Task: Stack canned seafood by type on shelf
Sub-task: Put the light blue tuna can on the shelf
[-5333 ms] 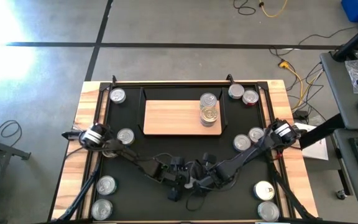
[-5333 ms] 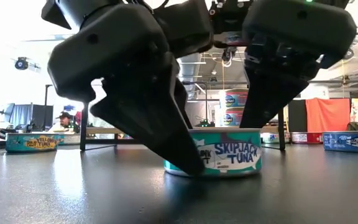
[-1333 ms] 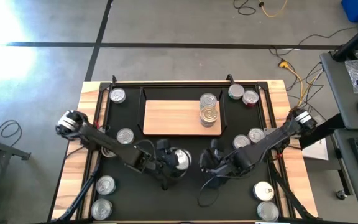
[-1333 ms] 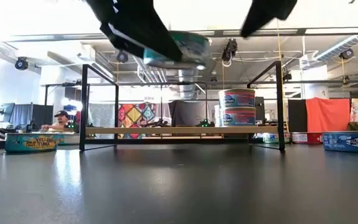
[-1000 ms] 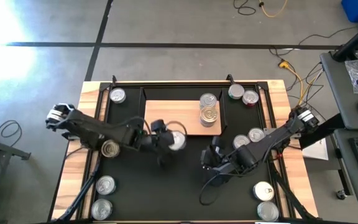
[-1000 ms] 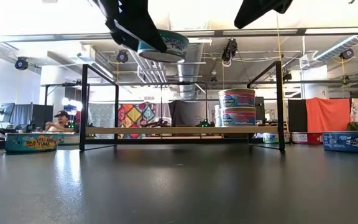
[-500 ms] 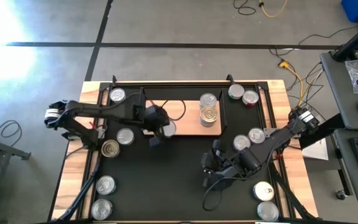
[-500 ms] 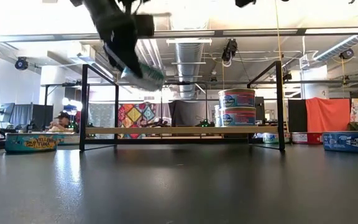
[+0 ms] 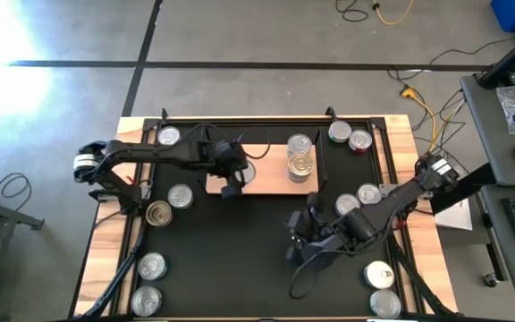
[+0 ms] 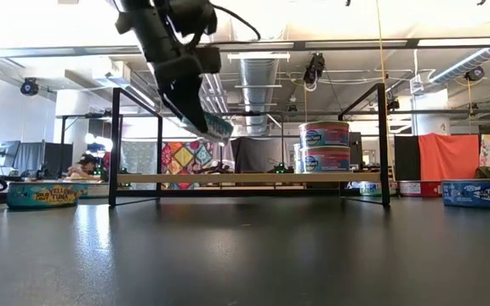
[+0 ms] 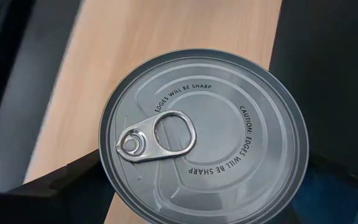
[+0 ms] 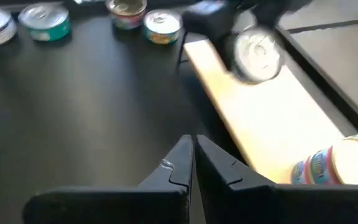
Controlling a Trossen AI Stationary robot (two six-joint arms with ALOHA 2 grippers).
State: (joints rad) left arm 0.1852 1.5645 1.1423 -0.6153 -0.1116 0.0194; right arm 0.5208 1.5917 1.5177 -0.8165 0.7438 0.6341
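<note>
My left gripper (image 9: 236,176) is shut on a silver-topped tuna can (image 11: 204,140) with teal sides. It holds the can (image 10: 215,127) tilted in the air above the left front part of the shelf (image 9: 271,172), a light-wood board with black frame ends. A stack of two cans (image 9: 301,161) stands on the shelf's right end. My right gripper (image 9: 295,246) hangs shut and empty over the black mat (image 9: 240,241), in front of the shelf.
Loose cans lie around the mat: at the back left (image 9: 169,137), left (image 9: 180,196), front left (image 9: 152,265), back right (image 9: 340,131), right (image 9: 348,205) and front right (image 9: 380,274). The black frame posts (image 10: 113,144) stand at the shelf's ends.
My left arm has carried the can from the middle of the mat back and left over the shelf, raising it. The right gripper has moved right and up.
</note>
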